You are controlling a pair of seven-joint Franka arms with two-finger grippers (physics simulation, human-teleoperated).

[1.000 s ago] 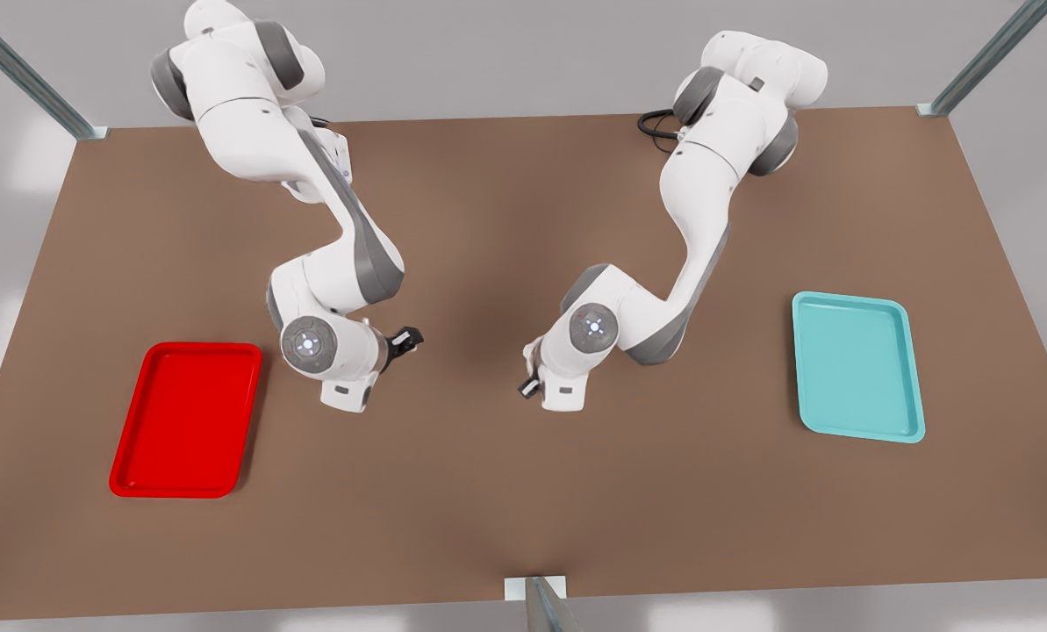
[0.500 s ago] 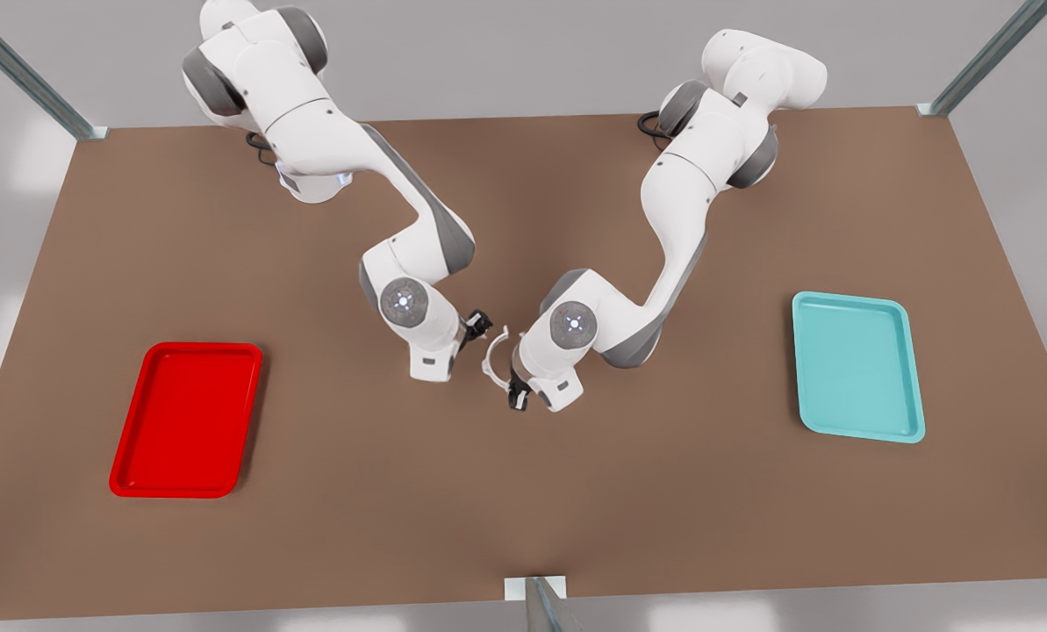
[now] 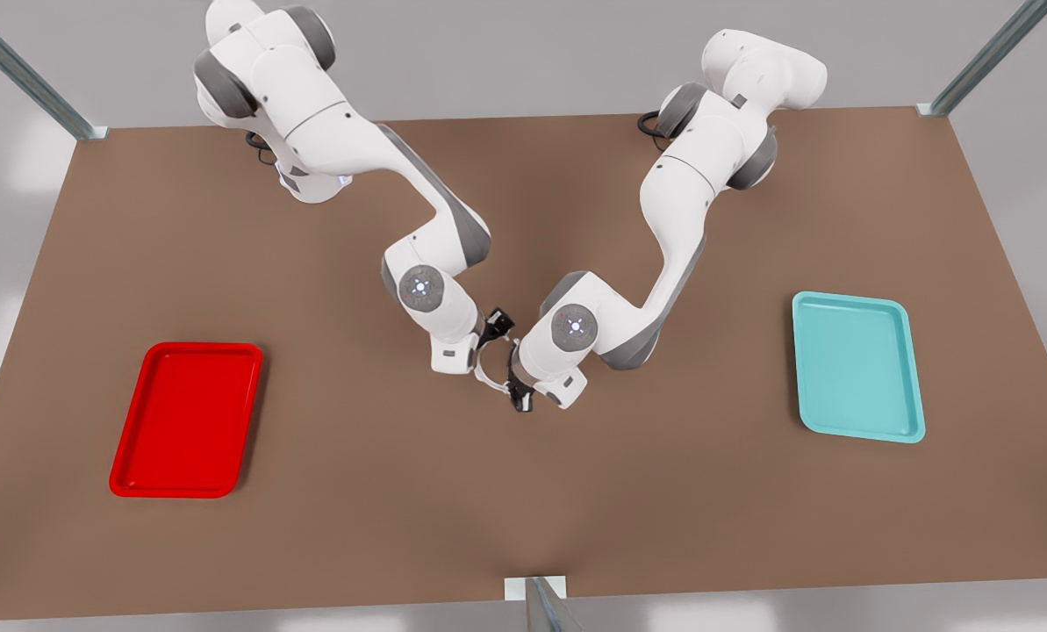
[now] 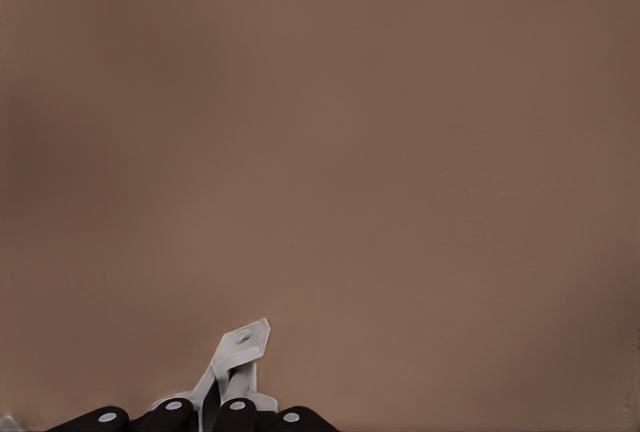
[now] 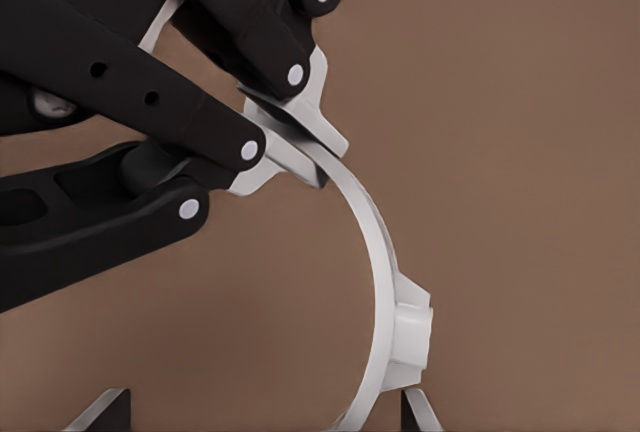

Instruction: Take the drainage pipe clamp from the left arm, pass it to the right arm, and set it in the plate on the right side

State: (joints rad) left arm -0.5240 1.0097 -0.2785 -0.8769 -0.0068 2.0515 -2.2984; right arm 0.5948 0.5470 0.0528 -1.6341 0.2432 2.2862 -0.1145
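The white half-ring clamp [image 3: 485,369] hangs above mid-table between the two black grippers. My left gripper [image 3: 518,395], on the arm at the front view's right, is shut on one end tab [image 4: 240,347], which sticks out past its fingertips [image 4: 205,414]. In the right wrist view the same left gripper [image 5: 275,112] pinches the clamp's [image 5: 375,252] far tab. My right gripper [image 3: 497,323], on the arm at the front view's left, is open, and the clamp's near end passes between its spread fingertips [image 5: 260,414]. The red plate [image 3: 186,420] lies at the front view's left.
A teal tray [image 3: 856,365] of the same shape lies at the front view's right. The brown table [image 3: 523,509] has metal frame posts at its corners and one post at the near edge [image 3: 536,597].
The right arm swung in from beside the red plate to the centre, closing on the clamp's free end. The left gripper turned slightly, bringing the clamp into sight.
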